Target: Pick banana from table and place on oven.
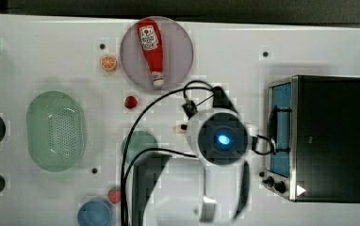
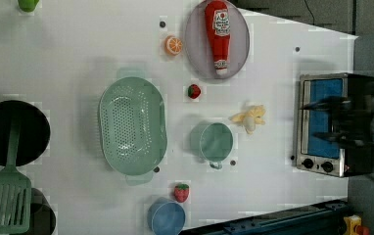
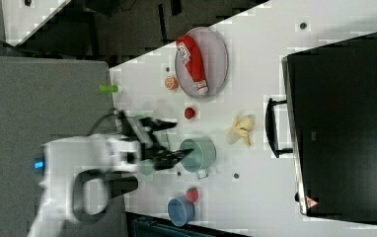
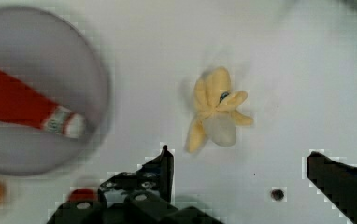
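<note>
One banana, one oven, one ketchup bottle on one plate, one orange slice, two strawberries, one colander, one green cup, one blue cup, one spatula.

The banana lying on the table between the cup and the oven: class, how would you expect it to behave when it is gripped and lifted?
The banana looks half peeled, with loose flaps splayed around a pale core, so it would probably flop rather than stay stiff. Lying flat on the table with those flaps spread, it seems unlikely to roll. It looks small and probably light, though a grip on a flap alone might slip.
</note>
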